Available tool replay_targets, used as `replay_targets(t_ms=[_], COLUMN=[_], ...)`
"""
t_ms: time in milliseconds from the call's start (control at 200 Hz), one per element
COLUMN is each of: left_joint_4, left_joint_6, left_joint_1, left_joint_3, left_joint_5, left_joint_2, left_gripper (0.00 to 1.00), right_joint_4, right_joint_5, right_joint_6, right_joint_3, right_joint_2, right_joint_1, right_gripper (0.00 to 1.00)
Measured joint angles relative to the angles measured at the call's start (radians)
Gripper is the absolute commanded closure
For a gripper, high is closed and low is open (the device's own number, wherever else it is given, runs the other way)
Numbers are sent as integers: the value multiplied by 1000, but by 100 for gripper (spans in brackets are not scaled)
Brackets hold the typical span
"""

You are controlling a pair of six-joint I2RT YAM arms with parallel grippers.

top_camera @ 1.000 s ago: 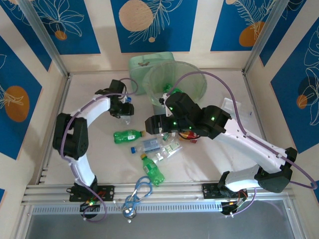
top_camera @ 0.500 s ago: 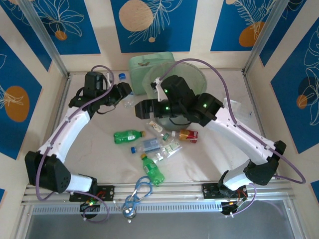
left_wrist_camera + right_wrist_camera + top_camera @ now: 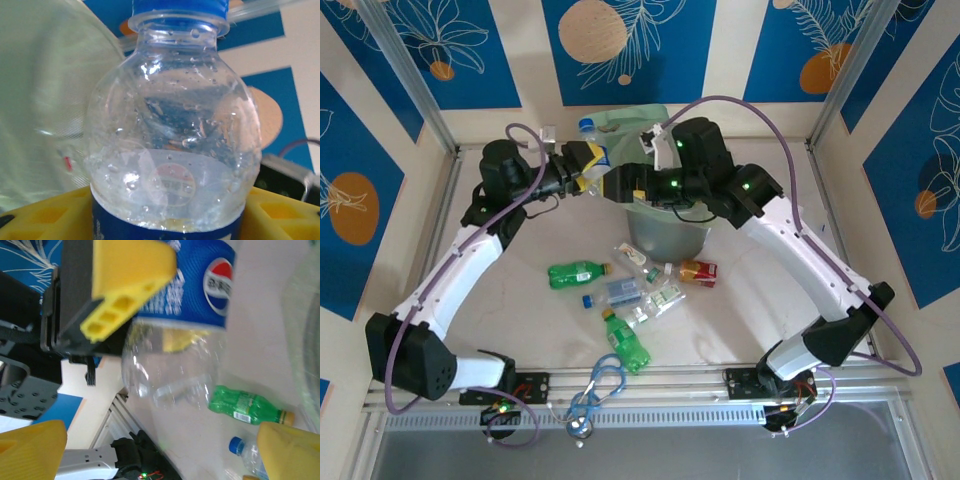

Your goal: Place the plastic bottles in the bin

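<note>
My left gripper (image 3: pixel 586 162) is shut on a clear plastic bottle (image 3: pixel 588 140) with a blue cap and blue label, held high near the back of the table. In the left wrist view the bottle (image 3: pixel 172 125) stands between my yellow fingers (image 3: pixel 40 216). My right gripper (image 3: pixel 618 186) is open just beside it, facing the bottle (image 3: pixel 195 290); its fingers (image 3: pixel 30 450) stand wide apart with nothing between them. The pale-green translucent bin (image 3: pixel 660 240) sits under my right arm. Several more bottles lie on the table, among them a green one (image 3: pixel 578 272), another green one (image 3: pixel 625 342) and a red-labelled one (image 3: pixel 698 272).
A mint-green square box (image 3: pixel 620 120) stands behind the bin against the back wall. Blue scissors-like loops (image 3: pixel 605 378) lie at the near edge by the rail. Metal posts and wall panels close the table in on three sides.
My left arm has lifted the clear bottle off the table and carried it back and right, up beside the bin. My right arm swung up and left toward it, jaws widening.
</note>
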Motion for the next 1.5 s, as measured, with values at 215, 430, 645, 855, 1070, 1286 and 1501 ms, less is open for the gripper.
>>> replay_targets(t_ms=[215, 430, 645, 855, 1070, 1286, 1501], left_joint_4=[134, 261, 267, 266, 259, 225, 3], left_joint_6=[-83, -160, -171, -170, -158, -122, 16], left_joint_1=[-48, -58, -71, -71, -71, -76, -49], left_joint_3=[3, 3, 3, 3, 3, 3, 57], left_joint_5=[50, 68, 77, 76, 77, 75, 8], left_joint_2=[-1, -1, -1, -1, -1, -7, -45], left_gripper=[38, 38, 38, 38, 27, 0, 0], right_joint_4=[6, 7, 6, -1, -5, -20, -71], right_joint_5=[-38, -48, -59, -63, -56, -20, 32], right_joint_6=[0, 0, -1, -1, 0, -2, -15], right_joint_3=[42, 58, 67, 82, 82, 87, 94], right_joint_2=[20, 36, 37, 41, 42, 42, 39], right_joint_1=[0, 4, 11, 13, 16, 14, -43], right_gripper=[6, 16, 27, 38, 41, 43, 43])
